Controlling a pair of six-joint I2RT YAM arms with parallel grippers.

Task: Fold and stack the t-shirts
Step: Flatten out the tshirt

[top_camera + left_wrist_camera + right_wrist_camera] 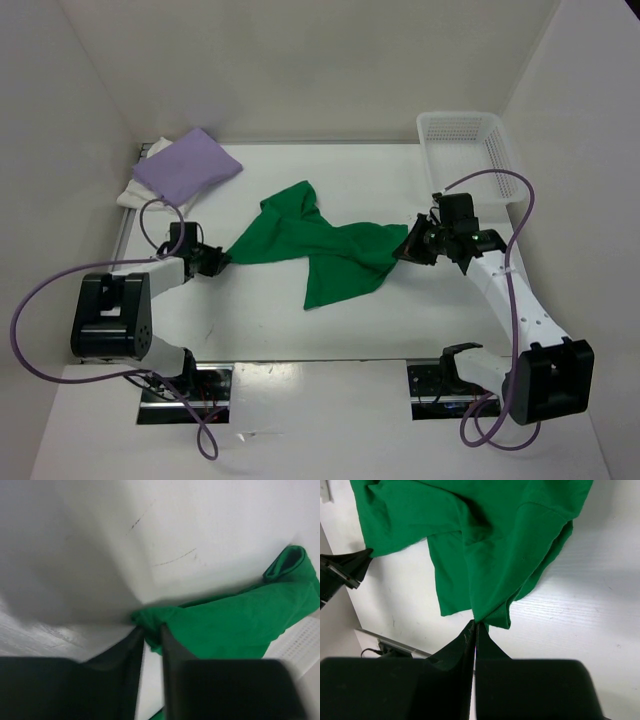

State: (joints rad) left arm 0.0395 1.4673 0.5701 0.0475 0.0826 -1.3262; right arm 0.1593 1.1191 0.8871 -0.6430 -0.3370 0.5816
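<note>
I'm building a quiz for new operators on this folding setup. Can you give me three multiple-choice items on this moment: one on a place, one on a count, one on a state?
1. Where does the lilac t-shirt lie?
A) at the far-left corner of the table, on the white t-shirt
B) in the basket
C) beside the right arm's base

2. How many t-shirts are in that far-left pile?
A) one
B) two
C) three

3. What is the right hand doing?
A) open over the basket
B) shut on the edge of the green t-shirt
C) open on the lilac t-shirt

Answers:
1 A, the top view shows it folded there over the white one.
2 B, only lilac and white lie there.
3 B, its wrist view shows the fingers closed with green cloth at their tips.
</note>
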